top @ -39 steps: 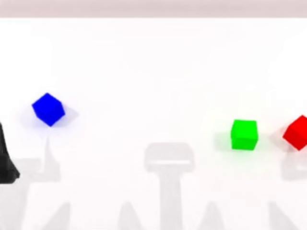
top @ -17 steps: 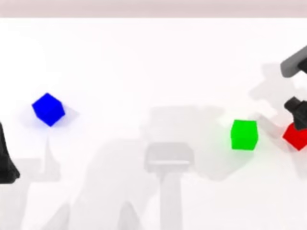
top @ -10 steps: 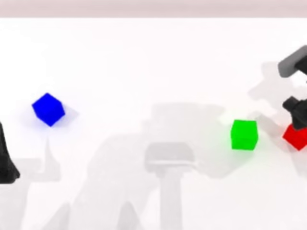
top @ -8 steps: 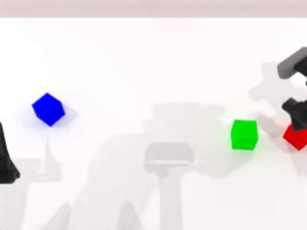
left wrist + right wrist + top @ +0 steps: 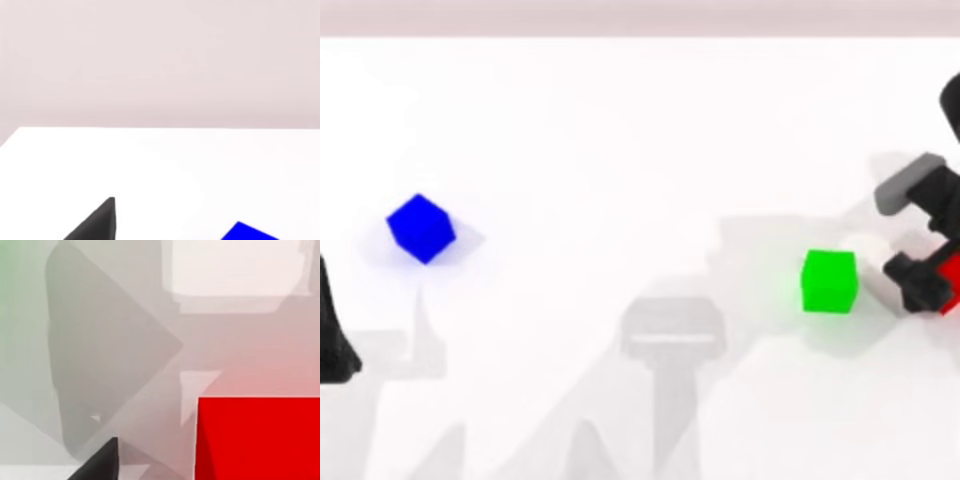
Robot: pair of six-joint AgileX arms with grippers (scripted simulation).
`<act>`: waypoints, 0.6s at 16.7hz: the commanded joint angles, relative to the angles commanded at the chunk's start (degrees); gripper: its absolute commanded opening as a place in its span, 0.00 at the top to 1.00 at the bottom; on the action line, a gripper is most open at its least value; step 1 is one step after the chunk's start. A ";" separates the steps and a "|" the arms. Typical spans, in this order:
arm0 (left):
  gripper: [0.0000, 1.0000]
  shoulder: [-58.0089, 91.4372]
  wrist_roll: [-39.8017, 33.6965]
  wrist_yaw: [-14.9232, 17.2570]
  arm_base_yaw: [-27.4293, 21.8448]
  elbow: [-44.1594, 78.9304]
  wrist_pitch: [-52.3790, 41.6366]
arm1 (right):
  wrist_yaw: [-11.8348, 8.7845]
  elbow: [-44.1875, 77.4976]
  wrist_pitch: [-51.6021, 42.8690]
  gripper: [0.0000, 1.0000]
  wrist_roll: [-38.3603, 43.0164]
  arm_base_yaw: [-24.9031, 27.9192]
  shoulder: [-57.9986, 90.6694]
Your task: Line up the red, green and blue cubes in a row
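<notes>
The blue cube (image 5: 420, 228) lies turned at an angle at the table's left. Over on the right rests the green cube (image 5: 829, 281). Just right of it, at the view's edge, the red cube (image 5: 951, 283) is mostly covered by my right gripper (image 5: 932, 284), which is down around it. In the right wrist view the red cube (image 5: 257, 437) fills the near side, with a gap between it and one dark fingertip (image 5: 102, 462); the gripper is open. My left gripper (image 5: 332, 335) is parked at the left edge, open, with the blue cube (image 5: 250, 232) just ahead.
The table (image 5: 620, 150) is plain white, and its far edge runs along the top of the top view. Grey arm shadows fall across the near middle. A gap about half a cube wide separates the green cube from my right gripper.
My right arm has come in from the right edge and sunk over the red cube, hiding more of it. No cube has shifted. The left arm has stayed put.
</notes>
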 joint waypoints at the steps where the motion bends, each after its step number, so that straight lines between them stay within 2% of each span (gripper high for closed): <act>1: 0.00 0.00 0.00 0.00 0.00 0.00 0.00 | 0.00 -0.50 0.73 0.00 0.01 0.01 0.41; 5: 0.00 0.00 0.00 0.00 0.00 0.00 0.00 | 0.00 -0.61 0.89 0.00 0.01 0.02 0.50; 10: 0.00 0.00 0.00 0.00 0.00 0.00 0.00 | 0.00 -0.61 0.89 0.38 0.01 0.02 0.50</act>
